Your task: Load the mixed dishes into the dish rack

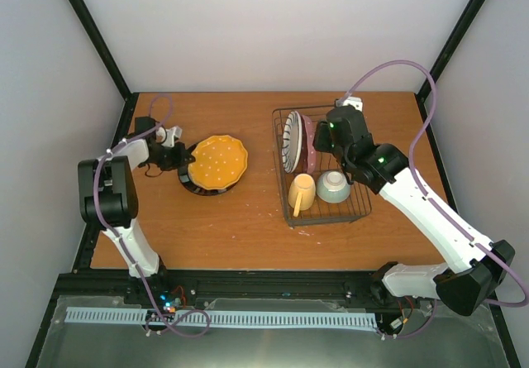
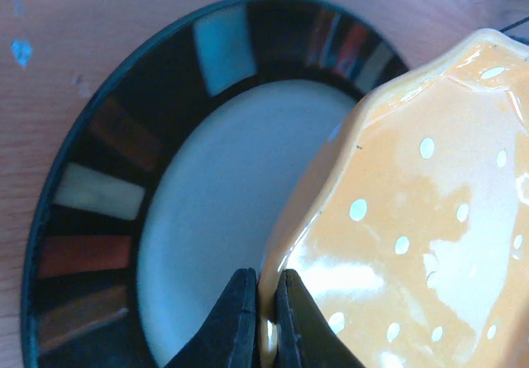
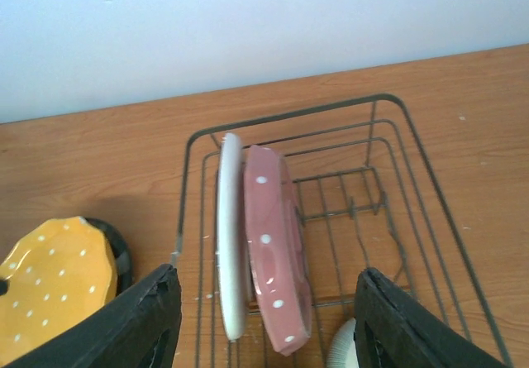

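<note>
Pinches with the left gripper (image 2: 266, 322) the edge of a glossy orange scalloped ceramic plate with white dots (image 2: 413, 236), black fingers (image 2: 240, 318) closed almost to touching across that thin rim. Overlaps, just ahead of the fingertips, a round plate with a cream centre and a dark rim of coloured blocks (image 2: 91, 194), flat on the brown wooden table (image 1: 248, 219) directly beneath the gripper. Impossible to tell whether lifted clear of that lower plate or resting on it.

Hovers with the right gripper (image 3: 266, 302) roughly half open, gripping nothing, over the dark thin-wire rectangular dish rack (image 3: 397, 112). Below and ahead, framed between its fingers, standing on edge close side by side: a white plate with black radial stripes (image 3: 230, 227) and a pink speckled plate (image 3: 273, 244). Behind the gripper, at the rack's near end: a pale yellow mug (image 1: 302, 193) upside down and a pale green bowl (image 1: 333, 186) beside it.
</note>
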Motion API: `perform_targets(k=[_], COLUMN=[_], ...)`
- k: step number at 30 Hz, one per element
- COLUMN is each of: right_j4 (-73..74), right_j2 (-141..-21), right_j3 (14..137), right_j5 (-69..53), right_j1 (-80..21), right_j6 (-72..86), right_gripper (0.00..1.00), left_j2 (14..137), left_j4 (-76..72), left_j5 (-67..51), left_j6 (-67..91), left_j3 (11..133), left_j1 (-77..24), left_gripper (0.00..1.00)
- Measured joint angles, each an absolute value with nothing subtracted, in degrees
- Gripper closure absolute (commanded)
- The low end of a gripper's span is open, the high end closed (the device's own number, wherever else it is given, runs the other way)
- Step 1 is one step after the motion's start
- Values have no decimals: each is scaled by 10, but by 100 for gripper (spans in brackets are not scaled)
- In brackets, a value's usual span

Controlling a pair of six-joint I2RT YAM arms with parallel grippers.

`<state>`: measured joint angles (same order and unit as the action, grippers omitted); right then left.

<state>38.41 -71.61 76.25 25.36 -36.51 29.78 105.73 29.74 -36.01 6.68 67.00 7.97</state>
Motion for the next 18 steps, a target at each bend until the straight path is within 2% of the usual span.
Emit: perform_targets(k=[1, 4, 6, 13, 18], right_j4=[376, 355, 338, 282, 255], right_j2=[-716, -716, -716, -743, -812], right_j3=[761, 756, 754, 753, 771], right_j5=[243, 200, 164, 10, -128], right_j1=[-365, -365, -365, -365, -365], right_j6=[293, 279, 266, 255, 263], right_gripper=[39, 23, 20, 21, 24], left_j2=[1051, 1031, 1018, 971, 931], left_j4=[296, 294, 295, 305, 322], left_j5=[-366, -385, -397, -423, -435], left_j6=[67, 67, 67, 67, 67], left_j3=[670, 670, 673, 705, 737], left_j1=[80, 80, 80, 80, 80], left_gripper=[99, 99, 99, 99, 99])
